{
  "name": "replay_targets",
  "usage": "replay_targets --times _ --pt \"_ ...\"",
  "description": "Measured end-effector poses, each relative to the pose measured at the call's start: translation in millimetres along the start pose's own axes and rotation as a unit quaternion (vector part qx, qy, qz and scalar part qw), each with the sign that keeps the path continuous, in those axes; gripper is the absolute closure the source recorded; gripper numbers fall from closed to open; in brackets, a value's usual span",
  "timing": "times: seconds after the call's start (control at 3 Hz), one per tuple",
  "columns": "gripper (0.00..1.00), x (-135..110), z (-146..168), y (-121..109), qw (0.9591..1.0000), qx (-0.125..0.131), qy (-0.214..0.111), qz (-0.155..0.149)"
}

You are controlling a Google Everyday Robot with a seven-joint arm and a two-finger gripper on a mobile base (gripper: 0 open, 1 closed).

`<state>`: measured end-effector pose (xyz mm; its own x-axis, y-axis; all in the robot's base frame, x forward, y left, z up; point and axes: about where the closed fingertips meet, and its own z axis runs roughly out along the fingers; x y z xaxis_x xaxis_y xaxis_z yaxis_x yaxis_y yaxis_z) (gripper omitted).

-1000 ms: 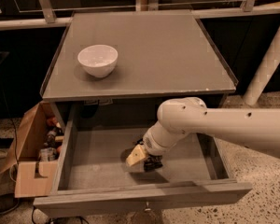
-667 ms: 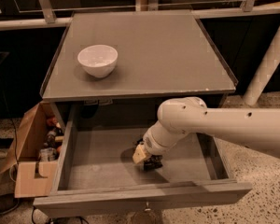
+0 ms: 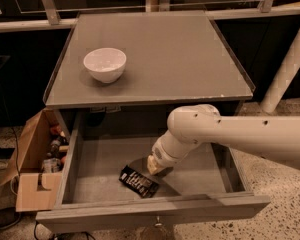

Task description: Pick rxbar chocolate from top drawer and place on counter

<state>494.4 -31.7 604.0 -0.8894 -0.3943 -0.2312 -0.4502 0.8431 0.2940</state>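
Camera view: gripper sits low in the drawer, bar lying flat just beside it (open or closed, can't tell). Best to centre squarely over it before lifting to the counter.

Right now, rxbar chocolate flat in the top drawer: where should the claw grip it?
Probably take the rxbar chocolate across its narrow width, mid-length, from above: it lies flat, diagonal on the top drawer floor, leaving only its long edges to pinch. The claw is close beside it.
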Motion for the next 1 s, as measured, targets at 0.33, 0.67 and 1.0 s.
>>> replay_targets --times 0.33,0.67,1.0 --pt "1.00 0.0 0.0 0.0 1.0000 0.000 0.000 0.000" --pt "1.00 0.0 0.0 0.0 1.0000 0.000 0.000 0.000" --pt "0.81 0.0 0.0 0.0 1.0000 0.000 0.000 0.000"
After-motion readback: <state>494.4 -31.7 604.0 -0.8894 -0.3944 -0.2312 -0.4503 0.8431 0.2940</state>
